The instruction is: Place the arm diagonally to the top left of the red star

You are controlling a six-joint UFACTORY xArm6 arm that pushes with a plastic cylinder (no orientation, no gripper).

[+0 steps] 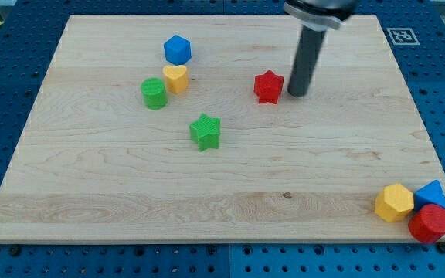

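Observation:
The red star (268, 86) lies on the wooden board, right of centre in the view's upper half. My tip (297, 94) rests on the board just to the right of the red star, a small gap apart from it. The dark rod rises from the tip toward the view's top edge.
A blue cube, a yellow heart (175, 78) and a green cylinder (154, 93) cluster at upper left. A green star (205, 131) sits near the centre. A yellow hexagon (394, 203), a blue block (432, 194) and a red block (430, 224) sit at the bottom right corner.

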